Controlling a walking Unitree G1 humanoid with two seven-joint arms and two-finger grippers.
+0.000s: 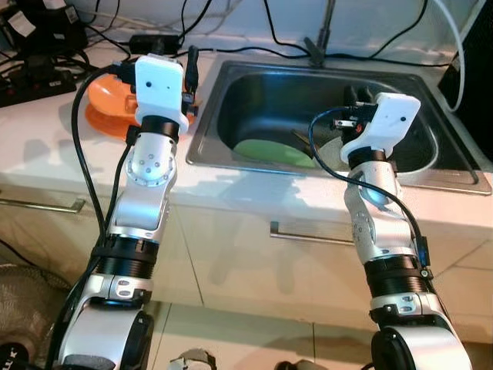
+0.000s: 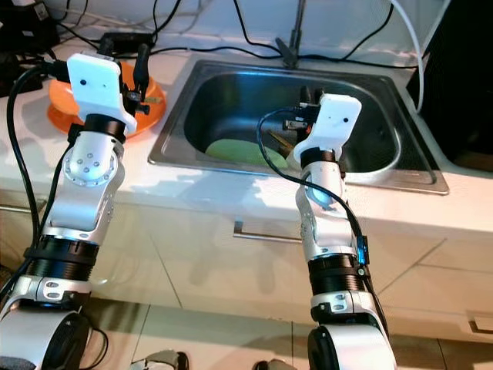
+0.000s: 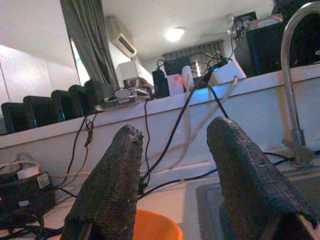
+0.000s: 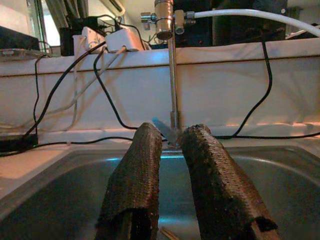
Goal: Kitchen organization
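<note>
Bright, slightly soft indoor frames; ceiling lamp glows overhead, glare whitens the desk, sink interior shadowed.

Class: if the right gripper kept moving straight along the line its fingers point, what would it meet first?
Probably the faucet's upright pipe at the back of the sink; the right gripper, fingers slightly apart, points at its base. Depth is uncertain.

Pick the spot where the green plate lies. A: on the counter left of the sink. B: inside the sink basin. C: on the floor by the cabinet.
B: the green plate lies on the bottom of the steel sink, just left of the right gripper.
</note>
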